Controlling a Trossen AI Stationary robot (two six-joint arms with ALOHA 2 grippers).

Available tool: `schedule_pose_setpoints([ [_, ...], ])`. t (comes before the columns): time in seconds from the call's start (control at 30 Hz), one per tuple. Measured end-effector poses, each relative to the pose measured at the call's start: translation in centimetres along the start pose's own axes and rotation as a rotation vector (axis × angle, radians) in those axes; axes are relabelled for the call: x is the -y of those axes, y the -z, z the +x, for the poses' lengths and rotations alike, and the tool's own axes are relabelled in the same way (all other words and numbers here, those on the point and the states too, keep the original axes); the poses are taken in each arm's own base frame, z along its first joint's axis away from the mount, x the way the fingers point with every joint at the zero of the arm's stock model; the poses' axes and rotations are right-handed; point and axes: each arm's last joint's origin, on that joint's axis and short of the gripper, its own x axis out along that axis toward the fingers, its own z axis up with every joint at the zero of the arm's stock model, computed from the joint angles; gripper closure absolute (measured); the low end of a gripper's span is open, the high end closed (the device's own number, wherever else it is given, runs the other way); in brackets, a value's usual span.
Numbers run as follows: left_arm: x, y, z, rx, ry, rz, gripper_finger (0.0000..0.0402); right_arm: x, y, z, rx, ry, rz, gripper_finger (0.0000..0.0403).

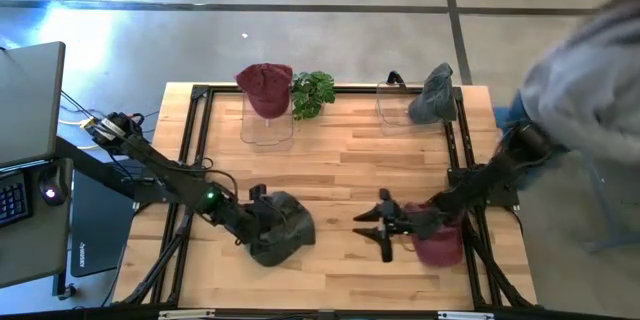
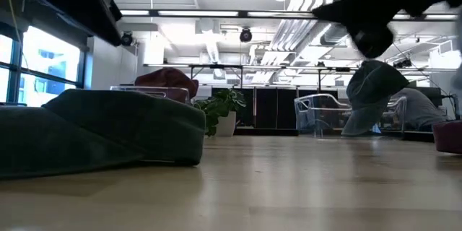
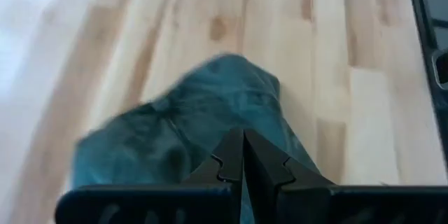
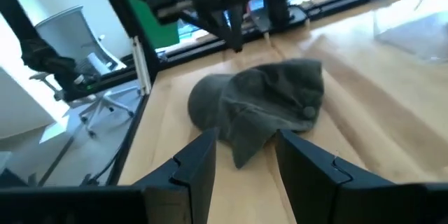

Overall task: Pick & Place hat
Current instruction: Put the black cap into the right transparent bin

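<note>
A dark grey-green hat [image 1: 282, 228] lies flat on the wooden table near its near edge, and it also shows in the low view [image 2: 101, 130] and the right wrist view [image 4: 262, 105]. My left gripper [image 3: 243, 155] is shut and hovers over the hat's left part [image 1: 258, 200], with the hat [image 3: 189, 126] spread below its fingers. My right gripper [image 1: 384, 228] is open, level, and points left at the hat from a short way off [image 4: 245, 147]. A maroon hat [image 1: 438, 245] lies under the right arm. My left gripper is shut just above the grey-green hat's left part [image 3: 210, 133], fingers pointing down. I cannot tell whether its tips touch the cloth. The hat lies flat on the table, not lifted.
Two clear stands sit at the far edge: one [image 1: 266, 120] bears a maroon hat [image 1: 265, 87], the other [image 1: 398, 108] a grey-blue hat [image 1: 433, 95]. A small plant [image 1: 313, 91] stands between them. A person in a grey sleeve [image 1: 590, 70] is at the right.
</note>
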Motion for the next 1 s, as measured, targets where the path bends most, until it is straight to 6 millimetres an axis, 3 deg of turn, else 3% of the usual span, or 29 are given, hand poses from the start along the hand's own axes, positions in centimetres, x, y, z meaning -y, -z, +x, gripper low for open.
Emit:
schedule_pose_setpoints([
  [0.17, 2.1, 1.5, -0.3, 0.003, 0.032, 0.077, 0.0394, 2.5, 0.8, 5.5, -0.105, 0.004, 0.132, 0.0243],
  [0.3, 4.3, 3.4, -0.1, 0.056, -0.012, 0.174, 0.0399, 5.0, -0.2, 10.0, -0.211, -0.059, 0.229, 0.0204],
  [0.5, 6.3, 6.3, 2.5, 0.014, -0.031, 0.236, 0.0399, 8.6, -2.0, 15.4, -0.446, 0.103, 0.318, 0.0162],
  [0.6, 6.6, 7.4, 4.3, -0.027, -0.046, 0.255, 0.0399, 9.7, -3.1, 17.4, -0.529, 0.161, 0.321, 0.0160],
  [0.73, 6.8, 8.2, 5.6, -0.027, -0.083, 0.259, 0.0399, 11.2, -3.4, 19.5, -0.608, 0.110, 0.381, 0.0160],
  [1.0, 6.7, 8.5, 5.9, -0.030, -0.102, 0.254, 0.0399, 12.0, -2.5, 21.7, -0.627, -0.114, 0.455, 0.0160],
])
